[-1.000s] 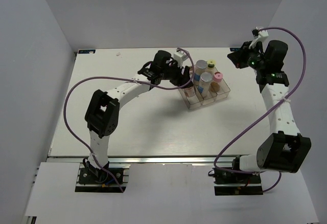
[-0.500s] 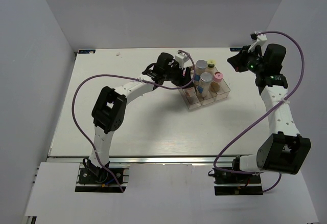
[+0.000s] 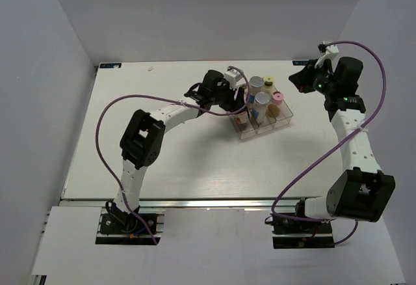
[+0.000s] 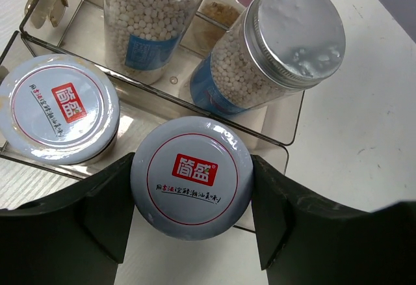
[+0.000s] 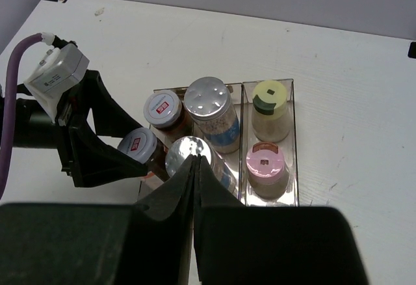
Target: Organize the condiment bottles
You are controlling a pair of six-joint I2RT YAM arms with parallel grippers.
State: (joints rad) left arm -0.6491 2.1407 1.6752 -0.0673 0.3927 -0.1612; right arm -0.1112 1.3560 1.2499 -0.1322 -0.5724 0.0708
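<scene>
Seen from above, the left arm's elbow has swung in toward the clear tray over the past second, while the left gripper stays at the tray's near-left end. The arm has reposed and its load has come down a little, but the placing looks unfinished. The right gripper hovers raised, well apart on the tray's other side. From the left wrist, the fingers stand about three-quarters open, pressed against both sides of a brown jar with a pale, red-labelled lid, at the end of the compartment nearest the hand. Whether the jar rests on the floor is unclear. A second jar stands ahead and left of the hand, with two silver-capped bottles just beyond. From the right wrist, that gripper's fingers are closed together on nothing. Below them, the pink-capped bottle and yellow-green-capped bottle share the compartment farthest from the left hand.
</scene>
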